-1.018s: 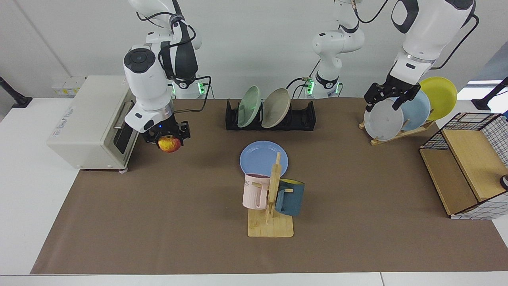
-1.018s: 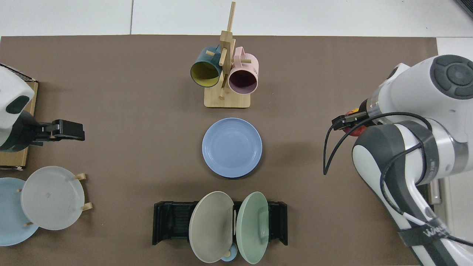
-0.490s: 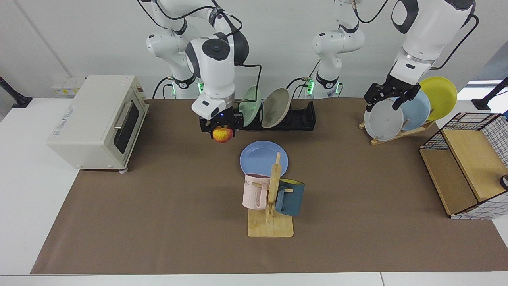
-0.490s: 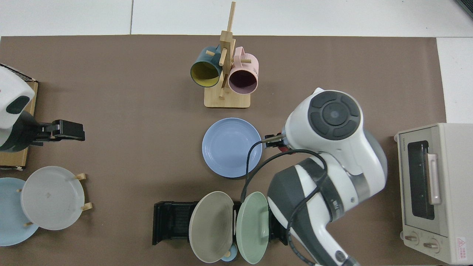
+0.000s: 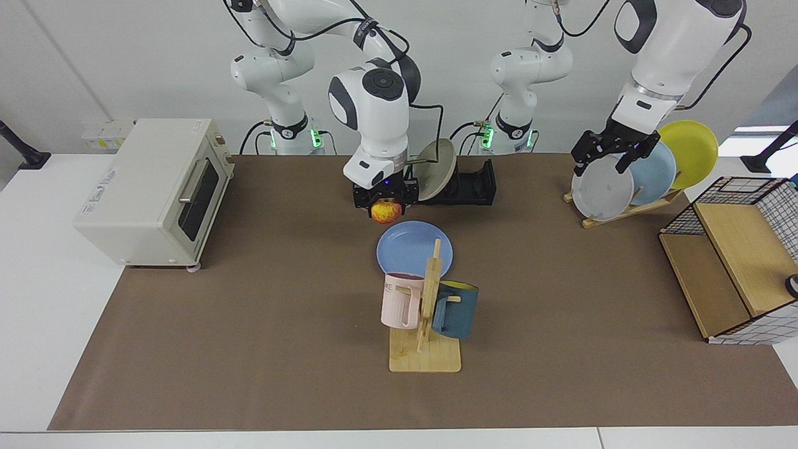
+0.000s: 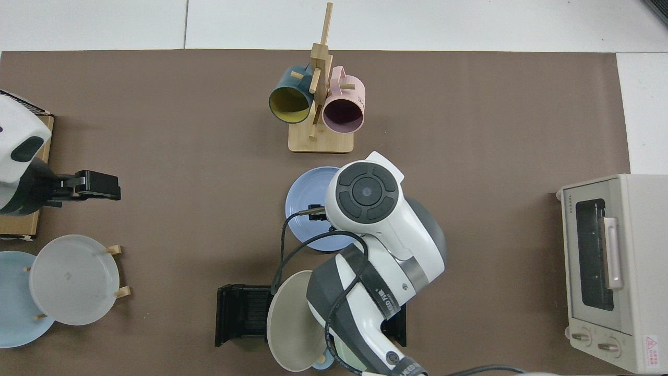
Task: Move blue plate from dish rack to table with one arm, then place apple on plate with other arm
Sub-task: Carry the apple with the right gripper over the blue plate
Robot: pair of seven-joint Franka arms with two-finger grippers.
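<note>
Step 2 underway: right gripper (image 5: 387, 209) is carrying the apple (image 5: 387, 211), jaws pinching it, just above the far rim of the blue plate (image 5: 408, 249) lying flat on the desk (image 5: 249, 349) at frame centre. Next move, as judged: lowering over the plate's middle and releasing; left gripper (image 5: 614, 156) is waiting at upper right, jaws spread, holding nothing.

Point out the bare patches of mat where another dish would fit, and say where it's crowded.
Bare mat lies between the toaster oven and the mug tree, and between the mug tree and the wire basket. Crowded: the centre strip, where the right hand holds the apple above the blue plate, near the dish rack.
</note>
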